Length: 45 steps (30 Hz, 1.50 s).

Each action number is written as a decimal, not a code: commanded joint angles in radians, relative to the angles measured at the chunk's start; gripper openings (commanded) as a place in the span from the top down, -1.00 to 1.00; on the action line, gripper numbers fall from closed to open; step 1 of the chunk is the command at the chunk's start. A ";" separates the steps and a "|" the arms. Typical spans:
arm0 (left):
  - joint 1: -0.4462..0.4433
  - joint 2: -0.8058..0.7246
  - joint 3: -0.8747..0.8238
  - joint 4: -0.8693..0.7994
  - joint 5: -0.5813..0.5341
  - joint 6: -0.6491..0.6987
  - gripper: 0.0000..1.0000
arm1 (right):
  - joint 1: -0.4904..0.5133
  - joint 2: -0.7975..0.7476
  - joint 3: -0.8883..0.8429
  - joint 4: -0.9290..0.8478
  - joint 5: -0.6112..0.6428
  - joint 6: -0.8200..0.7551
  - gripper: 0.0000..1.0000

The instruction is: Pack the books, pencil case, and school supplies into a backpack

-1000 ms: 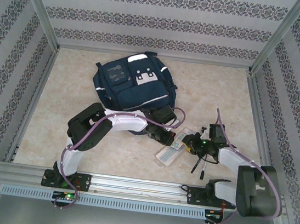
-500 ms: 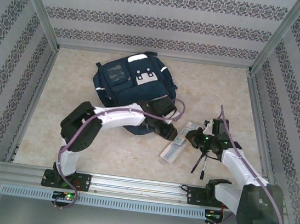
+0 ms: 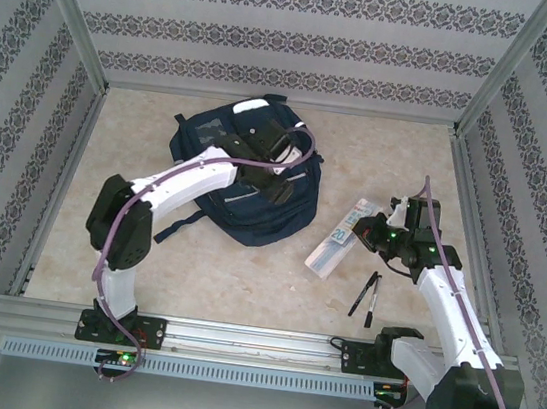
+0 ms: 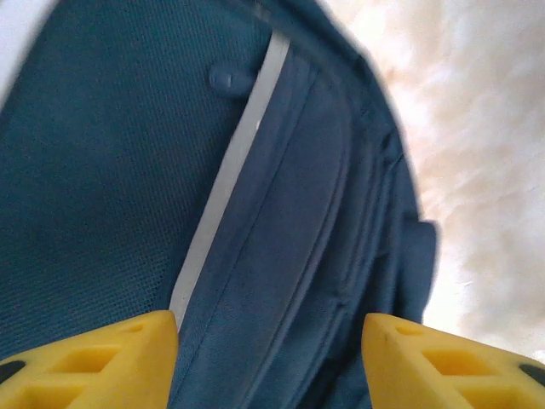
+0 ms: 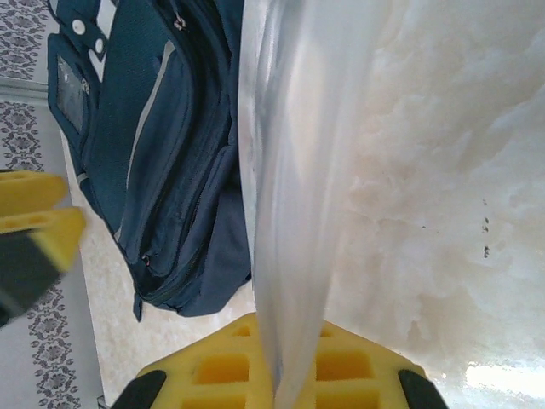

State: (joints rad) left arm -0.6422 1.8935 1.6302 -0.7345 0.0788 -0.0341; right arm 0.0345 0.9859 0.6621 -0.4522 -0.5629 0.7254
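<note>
The right claw (image 5: 279, 358) is clamped on the one pencil case (image 5: 289, 170), which reaches out from it toward the one backpack (image 5: 162, 162). Near this claw, on its side toward the arm bases, a black pen and a white pen with black ends lie together on the table (image 3: 243, 281), with nothing over them. The left claw (image 4: 268, 358) hangs over the backpack with its fingers apart, holding nothing. A second ago it was shut beside the case, low at the backpack's edge. Since then the case has moved to the right, away from the backpack.

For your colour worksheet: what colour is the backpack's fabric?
Navy blue; the backpack shows best in the left wrist view.
</note>
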 commanded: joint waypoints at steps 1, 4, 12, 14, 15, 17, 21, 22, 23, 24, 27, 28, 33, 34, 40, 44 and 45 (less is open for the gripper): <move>-0.008 0.047 0.024 -0.088 -0.025 0.094 -0.23 | -0.010 -0.014 0.030 -0.033 -0.015 -0.014 0.97; -0.002 0.087 0.026 -0.070 -0.027 0.090 -0.33 | -0.010 -0.019 0.025 -0.035 -0.026 -0.013 0.98; 0.008 0.196 0.103 -0.085 -0.181 0.129 0.04 | -0.010 -0.028 0.022 -0.033 -0.056 -0.002 1.00; 0.009 0.202 0.114 -0.085 -0.188 0.148 0.42 | -0.010 -0.020 0.021 -0.020 -0.088 0.014 1.00; 0.009 0.197 0.114 -0.082 -0.189 0.160 0.60 | -0.010 -0.013 0.020 -0.007 -0.112 0.030 1.00; 0.008 0.172 0.117 -0.077 -0.190 0.181 0.88 | -0.010 -0.003 0.013 0.032 -0.163 0.072 1.00; 0.008 0.072 0.164 -0.083 -0.214 0.177 1.00 | -0.007 0.043 -0.022 0.236 -0.347 0.237 1.00; 0.009 0.044 0.179 -0.079 -0.222 0.176 1.00 | -0.004 0.058 -0.028 0.290 -0.379 0.277 1.00; 0.009 0.014 0.200 -0.078 -0.224 0.177 1.00 | 0.002 0.074 -0.028 0.334 -0.401 0.316 1.00; 0.008 -0.014 0.225 -0.074 -0.230 0.177 1.00 | 0.011 0.088 -0.019 0.353 -0.407 0.336 1.00; 0.009 -0.084 0.283 -0.044 -0.257 0.182 1.00 | 0.054 0.137 0.017 0.400 -0.373 0.374 1.00; 0.008 -0.102 0.297 -0.032 -0.263 0.183 1.00 | 0.072 0.158 0.030 0.419 -0.354 0.388 1.00; 0.008 -0.167 0.330 0.045 -0.249 0.198 1.00 | 0.192 0.301 0.096 0.599 -0.193 0.518 1.00; 0.008 -0.172 0.327 0.057 -0.247 0.199 1.00 | 0.215 0.330 0.106 0.646 -0.149 0.541 1.00; 0.006 -0.177 0.330 0.079 -0.176 0.165 1.00 | 0.318 0.614 0.241 0.850 0.072 0.530 1.00; 0.006 -0.177 0.326 0.088 -0.145 0.137 1.00 | 0.387 0.768 0.323 0.862 0.198 0.483 1.00; 0.006 -0.178 0.324 0.089 -0.140 0.133 1.00 | 0.405 0.795 0.320 0.864 0.245 0.511 1.00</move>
State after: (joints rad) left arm -0.6346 1.7462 1.9175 -0.7872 -0.0753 0.1265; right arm 0.4015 1.7363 0.9554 0.3405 -0.4709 1.2327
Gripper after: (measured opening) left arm 0.044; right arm 0.042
